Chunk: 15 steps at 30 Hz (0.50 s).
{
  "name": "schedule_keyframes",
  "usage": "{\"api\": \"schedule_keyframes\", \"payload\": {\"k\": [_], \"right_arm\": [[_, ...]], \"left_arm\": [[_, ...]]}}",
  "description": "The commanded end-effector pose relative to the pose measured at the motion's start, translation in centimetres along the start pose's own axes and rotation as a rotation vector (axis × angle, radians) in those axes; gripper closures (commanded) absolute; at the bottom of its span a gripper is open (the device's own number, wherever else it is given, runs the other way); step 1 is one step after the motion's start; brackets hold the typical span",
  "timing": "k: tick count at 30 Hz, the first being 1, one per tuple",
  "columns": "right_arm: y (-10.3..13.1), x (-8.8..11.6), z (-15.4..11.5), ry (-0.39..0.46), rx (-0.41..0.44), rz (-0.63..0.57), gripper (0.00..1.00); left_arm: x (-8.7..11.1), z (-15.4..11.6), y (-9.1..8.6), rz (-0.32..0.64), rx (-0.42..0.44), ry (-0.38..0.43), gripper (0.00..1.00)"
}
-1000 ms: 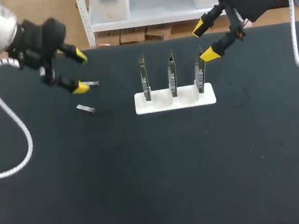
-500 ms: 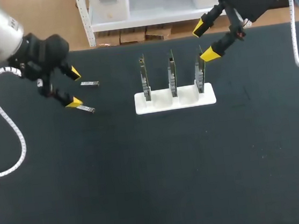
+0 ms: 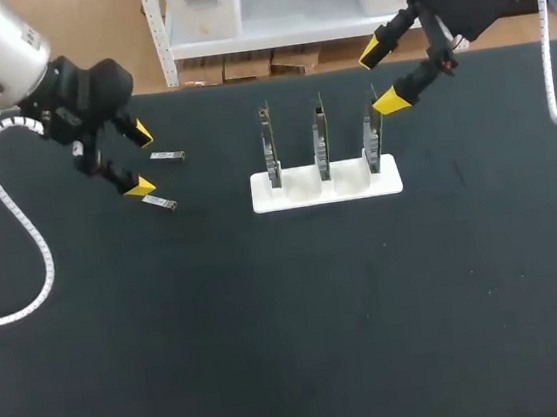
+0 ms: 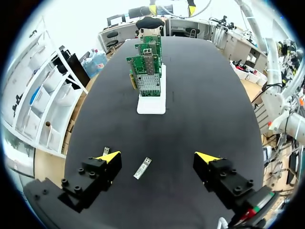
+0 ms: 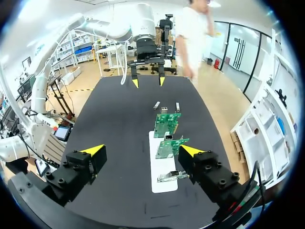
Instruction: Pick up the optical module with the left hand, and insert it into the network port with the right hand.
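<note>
Our left hand hovers over the black bench, tilted, its fingers spread wide and holding nothing. One small silver optical module lies on the bench beneath the gap between them. A second silver module lies just beside one yellow tip. Our right hand, also spread and empty, hangs over the white stand of three upright green circuit boards.

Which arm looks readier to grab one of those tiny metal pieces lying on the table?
Left. The left tool, open, hangs just above the optical module, which shows between its fingers in the wrist view. The right tool is over by the white stand, far from it.
</note>
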State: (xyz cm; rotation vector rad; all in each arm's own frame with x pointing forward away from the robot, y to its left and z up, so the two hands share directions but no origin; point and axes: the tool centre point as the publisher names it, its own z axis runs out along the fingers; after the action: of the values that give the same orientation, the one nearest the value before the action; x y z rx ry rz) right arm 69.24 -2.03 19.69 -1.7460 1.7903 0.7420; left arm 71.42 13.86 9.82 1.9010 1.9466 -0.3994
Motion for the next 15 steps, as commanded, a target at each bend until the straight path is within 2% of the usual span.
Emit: {"api": "schedule_keyframes", "payload": {"k": [1, 4, 7, 10, 13, 15], "right_arm": [[-0.1, 0.0, 0.1, -0.002, -0.002, -0.001, 0.0], [-0.1, 0.0, 0.1, -0.002, -0.002, -0.001, 0.0], [-0.1, 0.0, 0.1, -0.002, -0.002, -0.001, 0.0], [-0.1, 0.0, 0.1, -0.002, -0.002, -0.001, 0.0], [-0.1, 0.0, 0.1, -0.002, -0.002, -0.001, 0.0], [-0.1, 0.0, 0.1, -0.002, -0.002, -0.001, 0.0]], "left_arm": [[-0.7, -0.4, -0.4, 0.022, 0.014, 0.026, 0.0], [-0.1, -0.4, -1.2, -0.006, 0.033, 0.069, 0.0], [0.6, -0.3, -2.0, 0.008, 0.048, 0.122, 0.0], [1.4, -0.2, -2.0, -0.013, 0.053, 0.161, 0.0], [1.7, -0.1, -1.8, 0.004, 0.053, 0.165, 0.0], [1.6, 0.4, -2.1, 0.054, 0.064, 0.2, 0.0]]}}
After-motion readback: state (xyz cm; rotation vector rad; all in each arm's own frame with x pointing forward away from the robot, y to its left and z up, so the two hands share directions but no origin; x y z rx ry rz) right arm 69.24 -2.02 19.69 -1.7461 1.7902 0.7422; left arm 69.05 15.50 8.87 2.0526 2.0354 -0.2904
